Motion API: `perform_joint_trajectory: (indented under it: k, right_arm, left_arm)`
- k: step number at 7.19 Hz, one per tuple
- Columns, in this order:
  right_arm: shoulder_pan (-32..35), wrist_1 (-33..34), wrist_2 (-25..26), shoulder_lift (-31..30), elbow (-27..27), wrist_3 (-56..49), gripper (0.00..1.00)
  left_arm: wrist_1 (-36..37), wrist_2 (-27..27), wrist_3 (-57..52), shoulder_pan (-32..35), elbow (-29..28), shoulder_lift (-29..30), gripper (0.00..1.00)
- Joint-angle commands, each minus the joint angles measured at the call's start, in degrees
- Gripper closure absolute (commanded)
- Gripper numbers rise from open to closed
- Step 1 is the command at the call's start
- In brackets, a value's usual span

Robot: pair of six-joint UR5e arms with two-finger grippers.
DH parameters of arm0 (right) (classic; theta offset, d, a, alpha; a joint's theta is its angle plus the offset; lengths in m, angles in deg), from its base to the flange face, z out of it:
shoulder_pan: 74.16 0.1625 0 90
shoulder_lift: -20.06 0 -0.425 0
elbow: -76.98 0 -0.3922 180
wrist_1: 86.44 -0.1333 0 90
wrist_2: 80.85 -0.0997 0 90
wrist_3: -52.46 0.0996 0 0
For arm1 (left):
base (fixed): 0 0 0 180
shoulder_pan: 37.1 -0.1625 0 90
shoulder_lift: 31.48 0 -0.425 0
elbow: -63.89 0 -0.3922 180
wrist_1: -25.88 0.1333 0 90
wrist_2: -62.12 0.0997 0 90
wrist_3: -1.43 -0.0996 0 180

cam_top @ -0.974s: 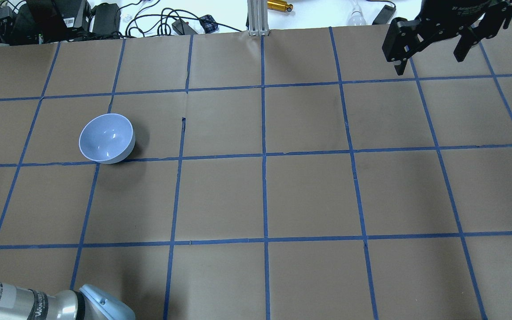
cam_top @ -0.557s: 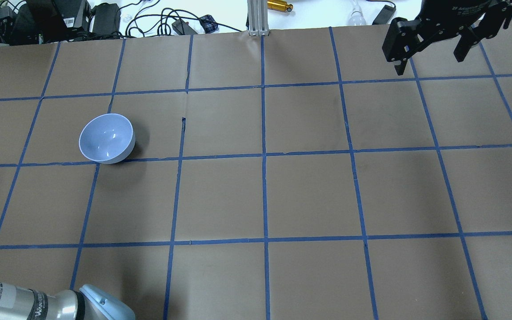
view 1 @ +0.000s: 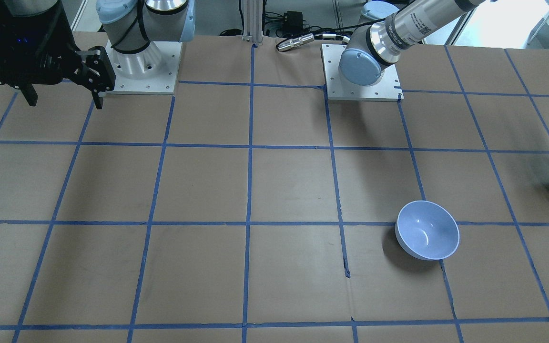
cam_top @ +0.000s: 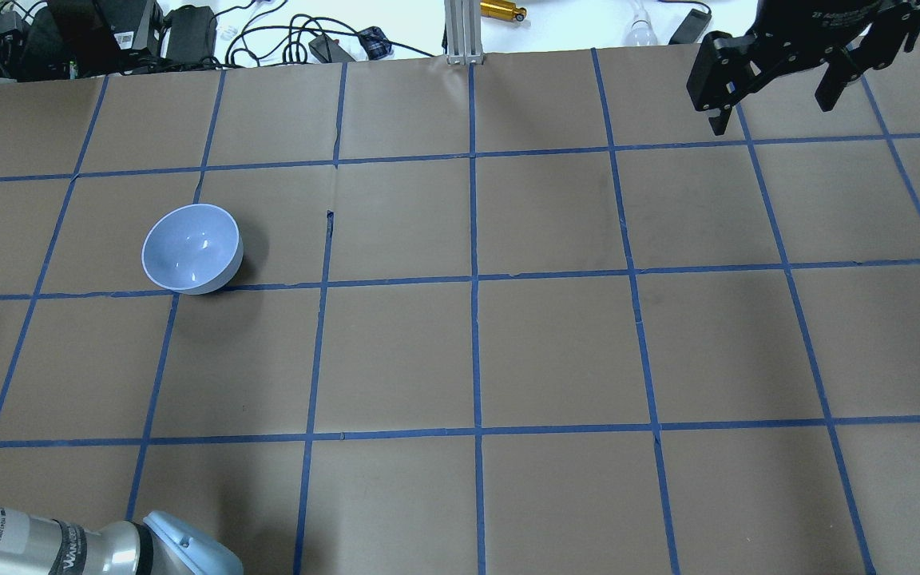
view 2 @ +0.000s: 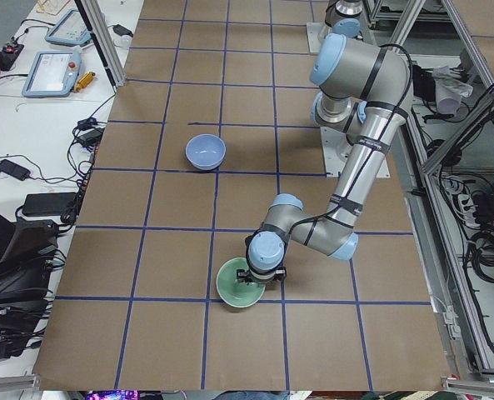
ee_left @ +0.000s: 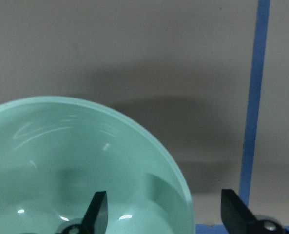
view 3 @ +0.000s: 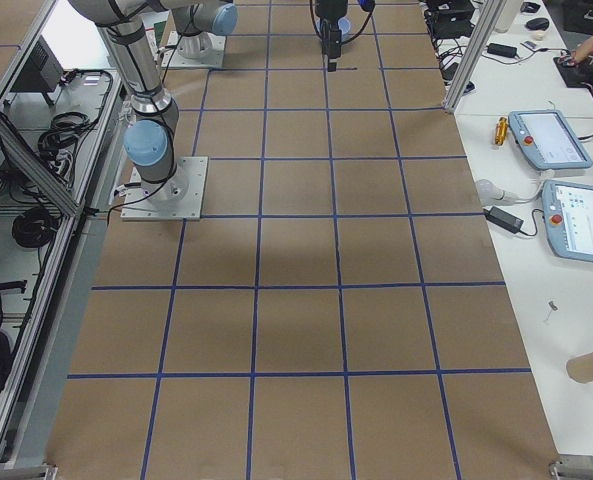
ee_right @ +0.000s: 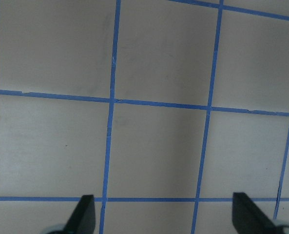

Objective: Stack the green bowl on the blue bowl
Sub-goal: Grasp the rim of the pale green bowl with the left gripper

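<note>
Left gripper: jaws apart, straddling the green bowl's rim.
Right gripper: jaws wide, empty, raised over the table's right end.
Green bowl: near the left end edge.
Blue bowl: left half, well apart.

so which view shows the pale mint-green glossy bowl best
Exterior left: the pale mint-green glossy bowl shows nearly whole, under the left gripper. Left wrist crops it; front-facing cuts it at the edge; overhead misses it.

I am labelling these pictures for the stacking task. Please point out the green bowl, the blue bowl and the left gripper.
green bowl (ee_left: pixel 61 156), left wrist view, on its inner wall.
blue bowl (cam_top: pixel 191 249), overhead view, on its inside bottom.
left gripper (ee_left: pixel 163 195), left wrist view, midway between its fingertips.
</note>
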Motion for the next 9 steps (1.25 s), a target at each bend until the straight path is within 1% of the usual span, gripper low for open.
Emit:
perform_joint_trajectory:
  k: [1,2,3,5,6,8,9]
  right_arm:
    - [0.0,0.0,0.0,0.0,0.0,0.0,0.0]
    - [0.0,0.0,0.0,0.0,0.0,0.0,0.0]
    - [0.0,0.0,0.0,0.0,0.0,0.0,0.0]
    - [0.0,0.0,0.0,0.0,0.0,0.0,0.0]
    - [0.0,0.0,0.0,0.0,0.0,0.0,0.0]
    - [0.0,0.0,0.0,0.0,0.0,0.0,0.0]
    - [0.0,0.0,0.0,0.0,0.0,0.0,0.0]
  left_arm:
    - [0.15,-0.46,-0.37,0.1,0.03,-0.13,0.33]
    - [0.15,-0.46,-0.46,0.1,0.03,-0.22,0.39]
    - [0.15,-0.46,0.06,0.19,0.2,-0.66,0.56]
    - [0.33,-0.2,0.06,0.19,1.34,-1.19,0.83]
    - [0.59,-0.2,0.06,0.19,1.35,-1.19,0.87]
    - [0.59,-0.29,0.15,0.19,1.26,-1.28,1.0]
    - [0.59,-0.29,0.15,0.19,1.26,-1.28,1.0]
